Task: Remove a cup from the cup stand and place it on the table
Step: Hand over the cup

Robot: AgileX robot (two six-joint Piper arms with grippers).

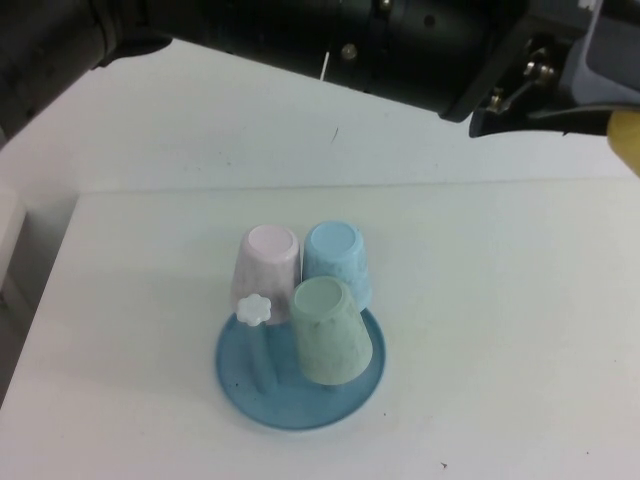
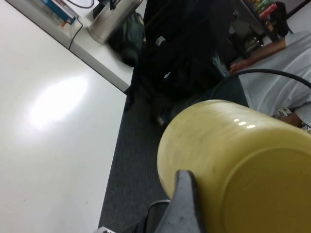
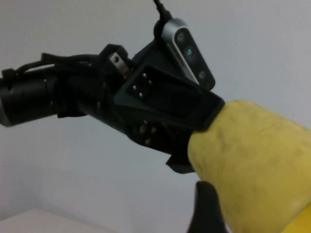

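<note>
Three cups sit upside down on the cup stand at the lower middle of the high view. They are a pink cup, a light-blue cup and a mint-green cup. A white flower cap tops a peg just beside the pink one.

Your pale-yellow cup is off the stand. It is up at the right edge of that frame, well apart from the stand and above the table. The left arm reaches across the top of the frame to it.

Your left gripper is clamped on the cup, with one dark finger pressed against its side.

Your right gripper shows only as a dark part at the bottom middle of its own view, just beside the cup. You cannot tell whether it is clenched or released.
</note>
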